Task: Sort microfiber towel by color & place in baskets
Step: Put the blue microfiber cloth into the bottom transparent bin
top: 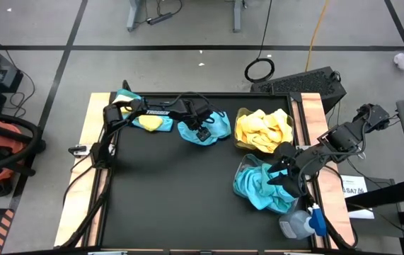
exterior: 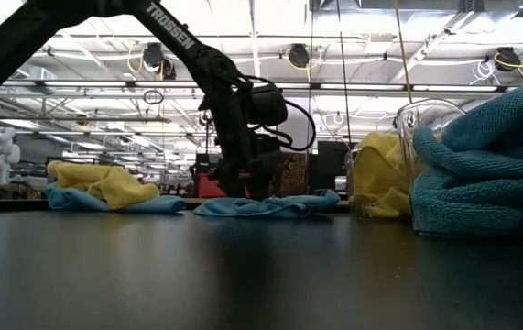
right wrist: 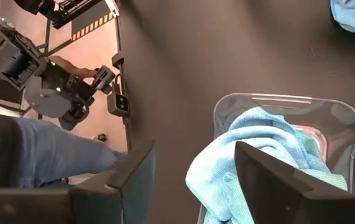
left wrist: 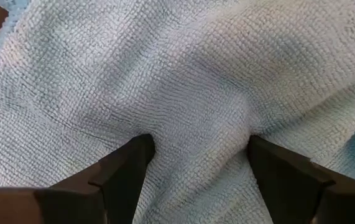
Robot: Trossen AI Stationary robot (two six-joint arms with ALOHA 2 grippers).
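Currently I read left gripper [left wrist: 197, 152] part open, fingertips pressed into teal towel [top: 203, 129] at far centre | right gripper [top: 281, 172] part open, empty, above teal-filled basket [right wrist: 326, 109] near right | yellow-filled basket [top: 238, 145] behind it | spray bottle [top: 302, 223] near right corner.

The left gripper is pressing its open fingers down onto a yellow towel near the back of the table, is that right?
Not quite. The towel under the left gripper is teal-blue, not yellow, as the left wrist view shows. The rest holds: open fingers pressed into it, near the back of the table.
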